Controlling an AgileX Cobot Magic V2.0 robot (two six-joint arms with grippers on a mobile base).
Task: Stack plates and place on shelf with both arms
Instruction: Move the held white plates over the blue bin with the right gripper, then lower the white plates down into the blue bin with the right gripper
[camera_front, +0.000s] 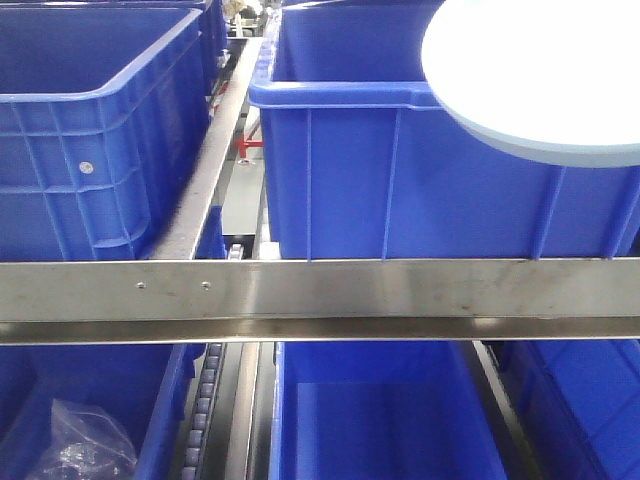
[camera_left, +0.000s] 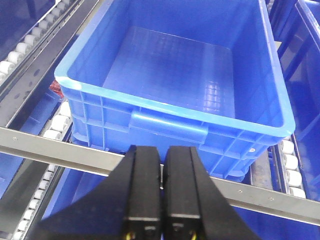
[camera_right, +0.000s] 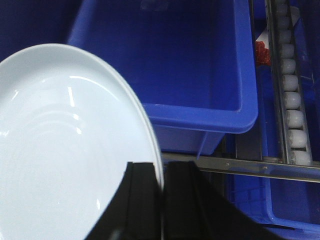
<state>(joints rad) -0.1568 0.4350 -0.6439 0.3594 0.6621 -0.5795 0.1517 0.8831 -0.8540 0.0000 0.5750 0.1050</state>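
My right gripper (camera_right: 162, 170) is shut on the rim of a pale bluish-white plate (camera_right: 65, 150), which fills the left of the right wrist view. Whether one plate or two stacked is held cannot be told. In the front view the plate (camera_front: 540, 80) hangs at the top right, above and in front of a blue crate (camera_front: 400, 170) on the shelf. The shelf's steel front rail (camera_front: 320, 295) runs across the front view. My left gripper (camera_left: 162, 152) is shut and empty, above the rail (camera_left: 50, 147) in front of an empty blue crate (camera_left: 175, 75).
More blue crates stand on the upper left (camera_front: 90, 130) and lower tiers (camera_front: 370, 420). A clear plastic bag (camera_front: 85, 445) lies in the lower left crate. Roller tracks (camera_right: 290, 100) run between crates. A small red item (camera_right: 262, 50) lies by the rollers.
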